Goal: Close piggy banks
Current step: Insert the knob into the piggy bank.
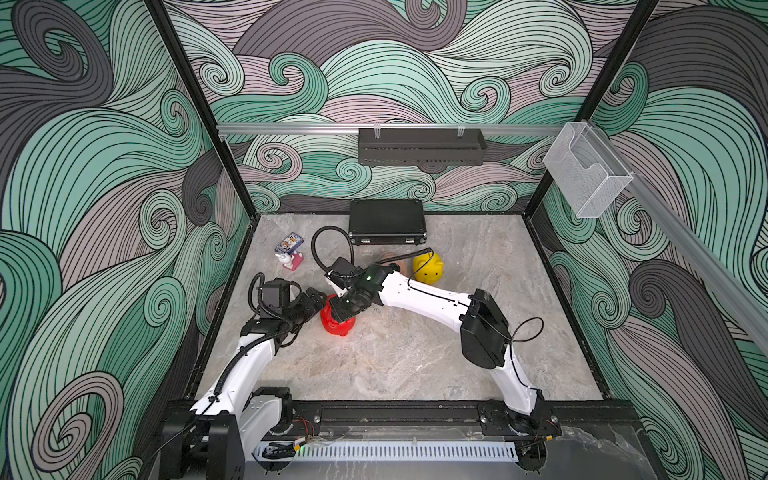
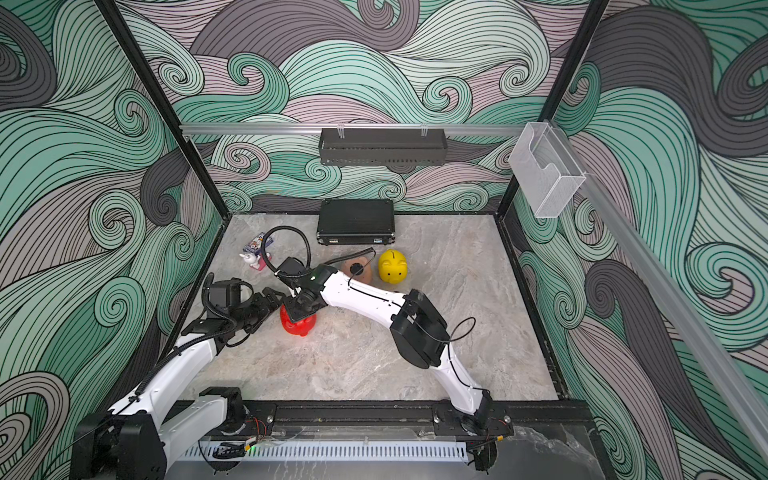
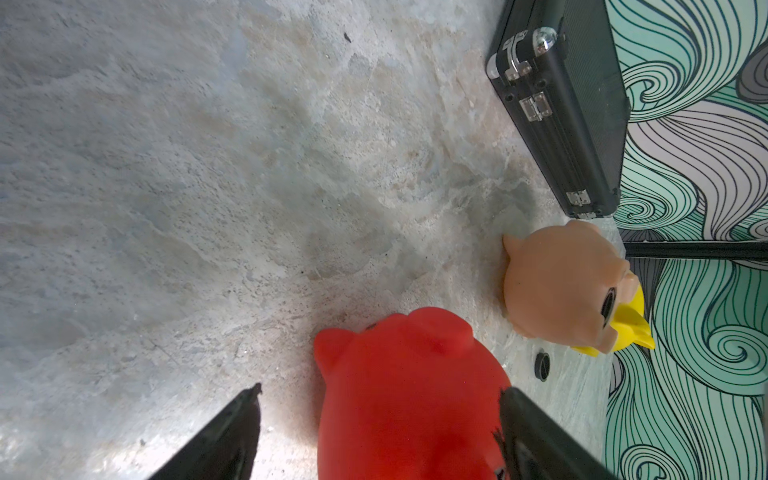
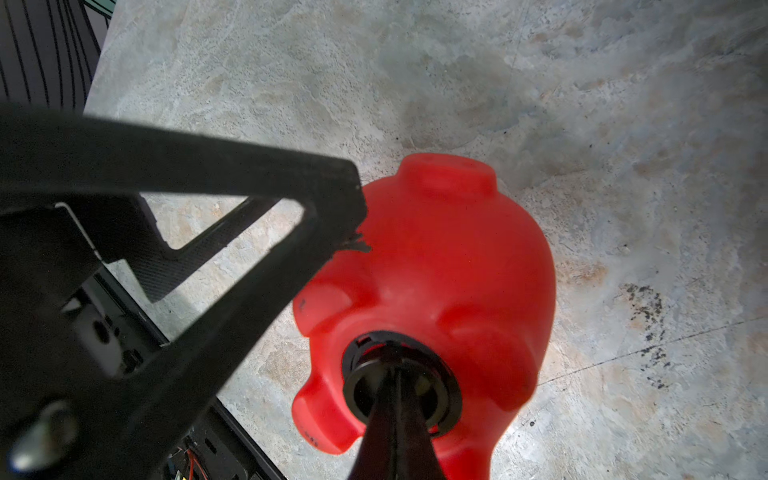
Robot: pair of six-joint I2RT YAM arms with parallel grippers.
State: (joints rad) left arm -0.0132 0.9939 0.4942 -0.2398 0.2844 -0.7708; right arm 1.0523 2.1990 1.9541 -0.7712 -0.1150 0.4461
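I've got the red pig [image 1: 336, 323] left of the middle of the marbled grey table [image 1: 395, 357]. It's glossy and round, rolled belly-up with its stubby legs in the air. My right gripper [image 4: 395, 376] comes straight down on it with its fingers pressed together. The tips sit inside the black plug [image 4: 446, 386], a ring-shaped piece seated in the round belly hole.

My left gripper [image 3: 380, 390] straddles the body with its fingers spread wide apart. 1 matte black finger [image 3: 536, 436] touches the pig's side, while the other stands off with bare table showing between, so there's no squeeze from both sides.

Further back, the yellow pig [image 1: 428, 268] stands upright, smooth and shiny, coin slot on top. The peach-pink pig [image 2: 358, 271] sits just beside it, partly hidden by my right forearm in both top views. 1 loose plug [image 3: 542, 365] — small, black, round — lies on the table between the red and peach-pink pigs.

Against the back wall a ribbed black case [image 1: 386, 222] with metal latches lies flat. Near the left wall I see a small card box [image 1: 289, 243] and a white figurine [image 1: 284, 259] on a pink base.
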